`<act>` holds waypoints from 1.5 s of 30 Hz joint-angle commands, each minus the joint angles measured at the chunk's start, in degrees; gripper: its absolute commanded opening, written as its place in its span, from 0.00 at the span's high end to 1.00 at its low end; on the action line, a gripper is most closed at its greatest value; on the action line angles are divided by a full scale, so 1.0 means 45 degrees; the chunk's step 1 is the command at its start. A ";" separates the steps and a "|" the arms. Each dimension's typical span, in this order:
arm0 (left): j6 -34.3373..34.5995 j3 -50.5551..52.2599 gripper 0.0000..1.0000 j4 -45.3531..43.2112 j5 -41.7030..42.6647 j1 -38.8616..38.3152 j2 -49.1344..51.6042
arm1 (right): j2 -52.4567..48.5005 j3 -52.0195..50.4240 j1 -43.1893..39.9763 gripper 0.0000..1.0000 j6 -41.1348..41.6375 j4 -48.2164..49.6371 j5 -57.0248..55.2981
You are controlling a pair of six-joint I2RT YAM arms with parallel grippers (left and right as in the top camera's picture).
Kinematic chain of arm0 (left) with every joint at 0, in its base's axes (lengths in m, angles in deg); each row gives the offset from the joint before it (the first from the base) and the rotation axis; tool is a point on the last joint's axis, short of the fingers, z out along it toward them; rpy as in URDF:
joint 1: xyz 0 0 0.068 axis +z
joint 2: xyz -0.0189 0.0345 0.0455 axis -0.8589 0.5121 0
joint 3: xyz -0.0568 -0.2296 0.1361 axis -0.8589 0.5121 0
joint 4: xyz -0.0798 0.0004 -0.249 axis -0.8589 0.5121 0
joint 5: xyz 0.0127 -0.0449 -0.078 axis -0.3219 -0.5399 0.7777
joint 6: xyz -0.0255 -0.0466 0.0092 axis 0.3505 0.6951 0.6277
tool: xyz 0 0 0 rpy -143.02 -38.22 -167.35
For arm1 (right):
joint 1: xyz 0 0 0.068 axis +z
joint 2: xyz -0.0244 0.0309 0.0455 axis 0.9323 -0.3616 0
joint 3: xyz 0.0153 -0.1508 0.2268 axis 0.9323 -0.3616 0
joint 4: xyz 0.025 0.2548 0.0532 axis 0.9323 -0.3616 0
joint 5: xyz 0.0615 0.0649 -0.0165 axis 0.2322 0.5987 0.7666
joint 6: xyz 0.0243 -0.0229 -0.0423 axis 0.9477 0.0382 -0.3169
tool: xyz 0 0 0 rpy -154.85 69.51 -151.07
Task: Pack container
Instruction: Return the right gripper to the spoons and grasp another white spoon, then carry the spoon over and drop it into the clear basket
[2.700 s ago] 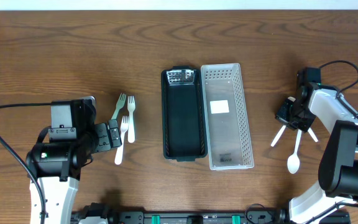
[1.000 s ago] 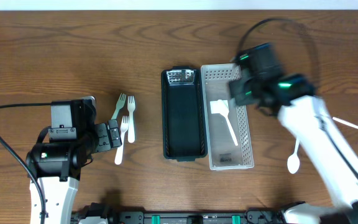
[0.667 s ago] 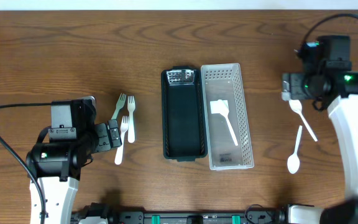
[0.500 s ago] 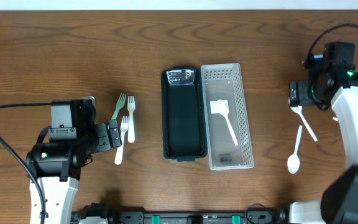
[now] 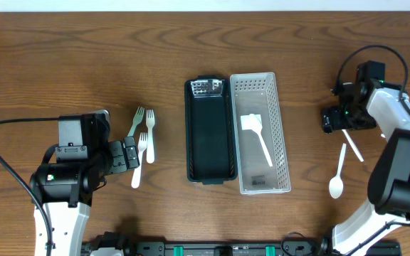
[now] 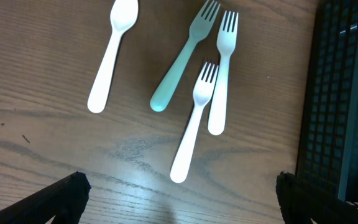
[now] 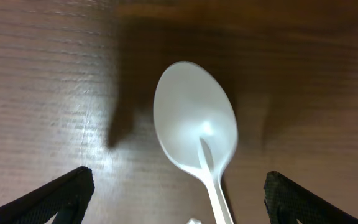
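Right gripper (image 5: 337,119) back from basket (image 5: 282,142), utensil (image 5: 257,135) left inside | jaws spread, empty | spoon (image 7: 194,127) bowl directly beneath; handle runs near-right | left gripper (image 5: 130,154) spread, farther off

My overhead camera looks straight down from high up and takes in the whole counter (image 5: 84,57). My left wrist camera faces down from closer in, over the forks (image 6: 194,118) and the edge of the black tray (image 6: 337,93). Both also show from overhead. My right wrist camera hangs very near the wood, with a white spoon (image 7: 194,124) mid-view that the overhead view shows at far right.
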 commanded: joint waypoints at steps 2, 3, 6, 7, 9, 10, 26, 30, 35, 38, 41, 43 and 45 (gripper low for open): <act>0.0068 -0.0267 0.02 0.0029 0.0039 0.0019 0.0005 | -0.0631 -0.0058 -0.0112 0.10 -0.0233 0.0102 0.0253; 0.0068 -0.0267 0.02 0.0029 0.0039 0.0019 0.0005 | -0.0743 -0.0058 -0.0112 0.11 -0.0228 0.0092 0.0257; 0.0068 -0.0267 0.02 0.0029 0.0039 0.0019 0.0005 | -0.0971 -0.0058 -0.0131 0.13 -0.0223 0.0102 0.0253; 0.0068 -0.0267 0.02 0.0029 0.0034 0.0019 0.0005 | -0.1015 -0.0058 -0.0136 0.14 -0.0209 0.0126 0.0257; 0.0068 -0.0267 0.02 0.0029 0.0034 0.0019 0.0005 | -0.1030 -0.0058 -0.0151 0.17 -0.0131 0.0131 0.0253; 0.0068 -0.0267 0.02 0.0029 0.0039 0.0019 0.0005 | -0.1030 -0.0058 -0.0155 0.21 -0.0131 0.0131 0.0253; 0.0068 -0.0267 0.02 0.0029 0.0039 0.0019 0.0005 | -0.1030 -0.0058 -0.0180 0.71 -0.0039 0.0029 0.0253; 0.0068 -0.0267 0.02 0.0029 0.0039 0.0019 0.0005 | -0.1030 -0.0058 -0.0180 0.77 -0.0039 0.0029 0.0253; 0.0068 -0.0267 0.02 0.0029 0.0034 0.0019 0.0005 | -0.1030 -0.0058 -0.0180 0.81 -0.0039 0.0044 0.0253; 0.0068 -0.0267 0.02 0.0029 0.0039 0.0019 0.0005 | -0.1030 -0.0058 -0.0180 0.84 -0.0034 0.0078 0.0253; 0.0068 -0.0267 0.02 0.0029 0.0039 0.0019 0.0005 | -0.1030 -0.0058 -0.0180 0.89 0.0112 0.0117 0.0257; 0.0068 -0.0267 0.02 0.0029 0.0039 0.0019 0.0005 | -0.1030 -0.0058 -0.0180 0.93 0.0457 0.0209 0.0253; 0.0068 -0.0267 0.02 0.0024 0.0039 0.0019 0.0005 | -0.1030 -0.0053 -0.0180 0.96 0.0675 0.0282 0.0253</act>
